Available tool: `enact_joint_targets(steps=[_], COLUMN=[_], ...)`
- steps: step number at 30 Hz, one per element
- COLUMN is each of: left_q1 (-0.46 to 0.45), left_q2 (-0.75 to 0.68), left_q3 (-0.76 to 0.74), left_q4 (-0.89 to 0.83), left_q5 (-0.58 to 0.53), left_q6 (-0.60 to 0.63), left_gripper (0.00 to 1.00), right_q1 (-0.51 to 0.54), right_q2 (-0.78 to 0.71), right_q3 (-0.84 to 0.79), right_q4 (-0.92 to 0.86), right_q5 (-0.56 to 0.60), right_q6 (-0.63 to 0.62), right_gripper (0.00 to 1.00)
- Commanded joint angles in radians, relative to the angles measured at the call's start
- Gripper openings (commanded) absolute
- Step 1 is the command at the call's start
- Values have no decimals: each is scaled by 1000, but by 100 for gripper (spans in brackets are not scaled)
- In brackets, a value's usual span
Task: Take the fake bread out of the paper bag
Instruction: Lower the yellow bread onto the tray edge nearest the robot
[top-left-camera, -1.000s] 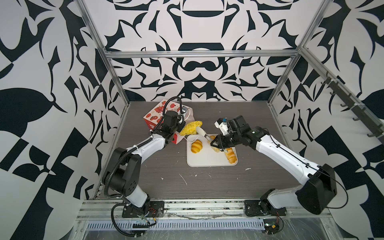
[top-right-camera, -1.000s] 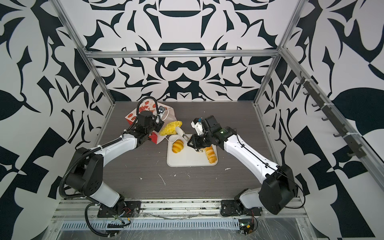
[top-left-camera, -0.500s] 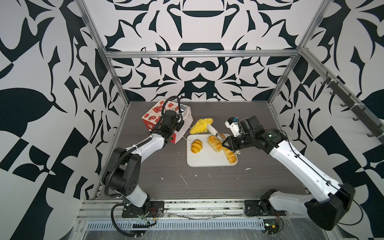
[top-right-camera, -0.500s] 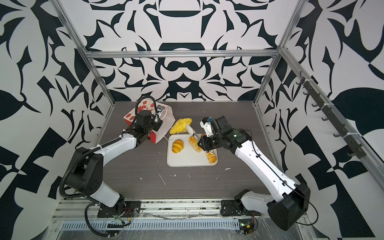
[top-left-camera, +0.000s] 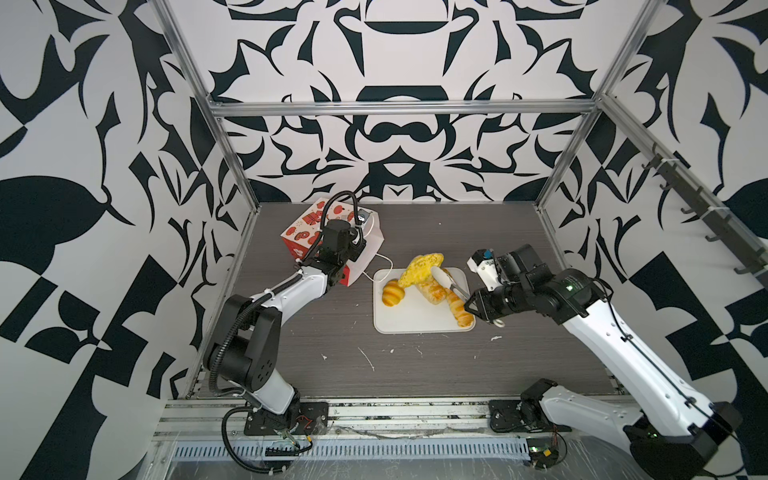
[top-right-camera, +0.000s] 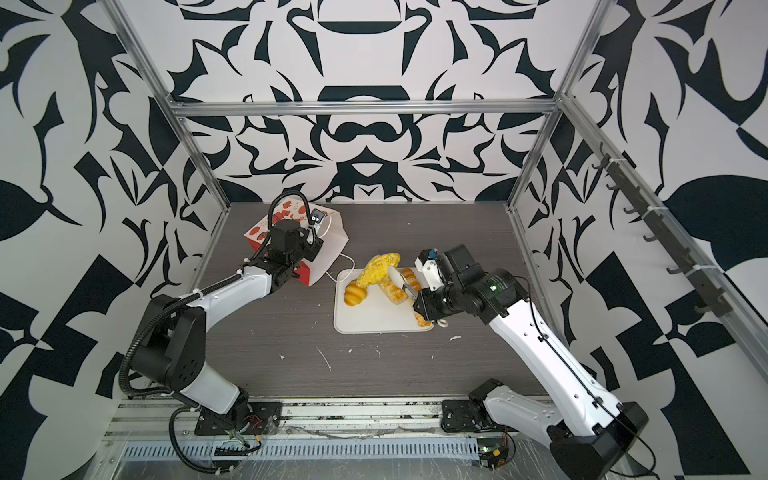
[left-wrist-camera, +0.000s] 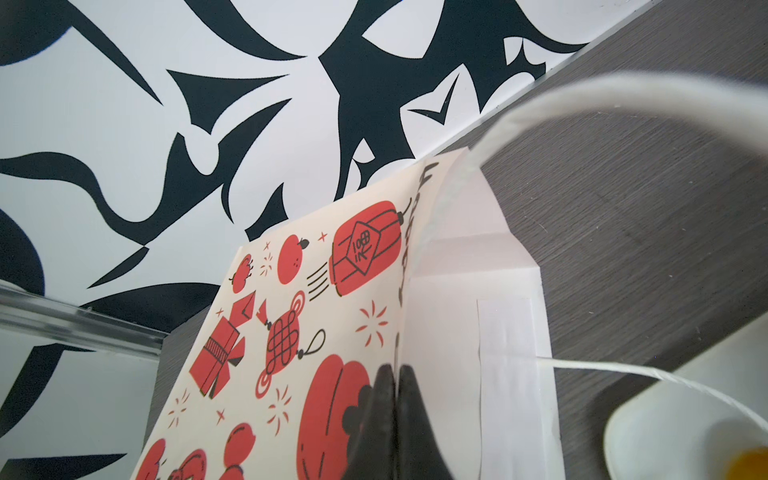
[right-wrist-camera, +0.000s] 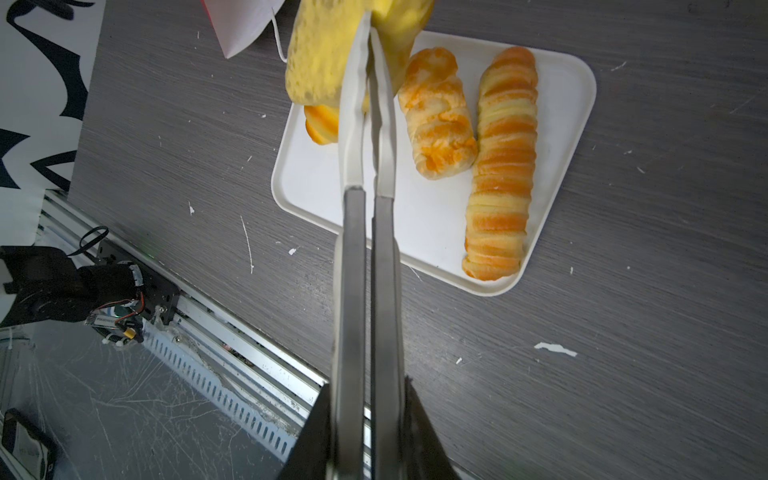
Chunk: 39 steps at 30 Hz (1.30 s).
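Bumpy yellow pastry (top-left-camera: 419, 268), now over tray (top-left-camera: 415, 322)

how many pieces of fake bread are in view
4. On the white tray: a croissant, a braided piece, a long ridged loaf. A yellow piece hangs in the tongs. More may be hidden in the paper bag.

I count four pieces of fake bread (right-wrist-camera: 500, 166): one croissant (top-left-camera: 392, 293), one braided piece (top-left-camera: 434, 293) and one long ridged loaf (top-left-camera: 461, 313), all three on the single white tray (top-left-camera: 411, 322), plus one yellow piece (top-left-camera: 419, 268) in my one pair of tongs (top-left-camera: 451, 286). One paper bag (top-left-camera: 305, 226).
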<state>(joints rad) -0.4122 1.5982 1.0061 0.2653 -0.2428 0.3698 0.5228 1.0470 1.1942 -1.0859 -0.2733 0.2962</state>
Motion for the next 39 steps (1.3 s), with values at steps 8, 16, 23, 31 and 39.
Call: enact_joint_targets(steps=[8,16,23,31,39], left_q1=[4,5,6,4,6], left_q2=[-17,-6,-5,5,20], left_q3=[3,-3,-13,-16,-22], left_q4=[35,45,52,62,78], left_q5=[4,13,11,21,24], left_q6=[-9,-20,-21,-26,-32], left_gripper=[0,0,0,0,0], right_q1=[-5,-3,-3,-4,-5], right_q2=[-72,-70,-53,-25,12], right_q3=[-13,-74,-156,-199,-207], right_q4=[-131,-178,-141,-98,-70], right_q5=[-101,-169,-220,-256,-290], right_q6=[76,90,104,120,156], right_gripper=[0,0,0,0,0])
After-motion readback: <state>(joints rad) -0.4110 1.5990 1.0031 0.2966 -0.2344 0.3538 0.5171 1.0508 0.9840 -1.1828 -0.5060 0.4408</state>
